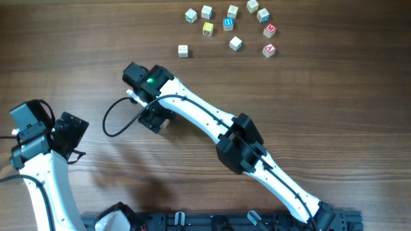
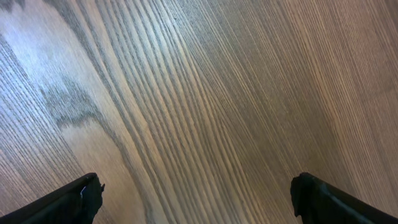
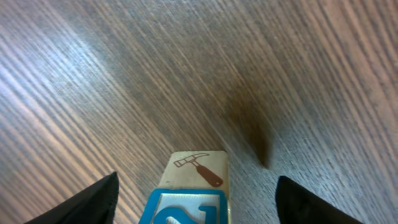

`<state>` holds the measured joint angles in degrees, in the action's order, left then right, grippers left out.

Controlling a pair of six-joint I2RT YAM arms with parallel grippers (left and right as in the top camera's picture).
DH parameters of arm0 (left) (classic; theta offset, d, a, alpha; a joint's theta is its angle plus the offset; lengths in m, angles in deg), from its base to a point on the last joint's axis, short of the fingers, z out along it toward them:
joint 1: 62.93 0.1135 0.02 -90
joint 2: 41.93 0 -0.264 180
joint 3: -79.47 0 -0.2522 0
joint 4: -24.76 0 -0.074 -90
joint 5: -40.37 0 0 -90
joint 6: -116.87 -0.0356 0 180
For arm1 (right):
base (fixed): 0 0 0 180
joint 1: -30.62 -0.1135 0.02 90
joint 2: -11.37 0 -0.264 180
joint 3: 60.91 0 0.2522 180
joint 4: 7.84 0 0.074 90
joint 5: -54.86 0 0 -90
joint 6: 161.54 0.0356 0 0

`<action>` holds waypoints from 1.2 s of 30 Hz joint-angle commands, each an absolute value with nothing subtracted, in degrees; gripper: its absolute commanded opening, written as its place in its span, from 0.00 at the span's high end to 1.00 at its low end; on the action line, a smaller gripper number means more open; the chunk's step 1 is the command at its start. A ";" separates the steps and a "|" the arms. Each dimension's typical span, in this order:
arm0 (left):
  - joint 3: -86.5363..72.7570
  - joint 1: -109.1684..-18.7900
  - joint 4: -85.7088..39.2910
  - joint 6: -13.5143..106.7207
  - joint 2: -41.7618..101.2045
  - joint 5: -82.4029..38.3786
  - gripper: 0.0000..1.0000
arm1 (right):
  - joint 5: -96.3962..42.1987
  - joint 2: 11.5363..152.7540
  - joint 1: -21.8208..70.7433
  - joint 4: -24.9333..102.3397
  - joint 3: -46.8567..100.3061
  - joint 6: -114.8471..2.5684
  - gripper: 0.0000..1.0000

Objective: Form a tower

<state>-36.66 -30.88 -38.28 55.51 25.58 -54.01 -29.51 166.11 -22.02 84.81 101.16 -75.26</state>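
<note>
The right gripper (image 1: pixel 155 119) hangs low over the table (image 1: pixel 334 96), left of centre and directly above a single cube, which the wrist almost wholly hides from overhead. In the right wrist view we see this lone cube between the two dark fingers (image 3: pixel 87 202). Its upper face is pale with a blue frame and letter, and an adjoining face bears a small hammer drawing. Bare wood shows on either side of the cube, so the jaws stand apart and clamp nothing. We judge this straddling pose suits either placing or grasping that cube, and we cannot tell which. No cubes lie beneath it. The left gripper (image 2: pixel 199 199) rests at the left of the table, jaws spread wide over bare wood, presumably parked clear of the work. The loose cubes (image 1: pixel 236 43) lie scattered along the far side, well apart from this cube, as stock for further storeys.
</note>
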 commanded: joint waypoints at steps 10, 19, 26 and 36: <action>-36.51 -30.55 -38.13 56.06 25.21 -53.73 0.00 | -33.01 167.53 -22.98 85.66 101.22 -72.79 0.33; -36.51 -30.55 -38.13 56.06 25.21 -53.73 0.00 | -33.01 167.53 -22.98 86.56 101.22 -71.31 0.54; -36.51 -30.55 -38.13 56.06 25.21 -53.73 0.00 | -32.99 167.53 -22.98 86.56 101.22 -69.84 0.69; -36.51 -30.55 -38.13 56.06 25.21 -53.73 0.00 | -36.86 167.49 -22.98 86.54 101.38 -65.28 0.84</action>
<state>-36.66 -30.88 -38.28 55.51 25.58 -54.01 -33.23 166.09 -23.13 86.21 101.44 -68.75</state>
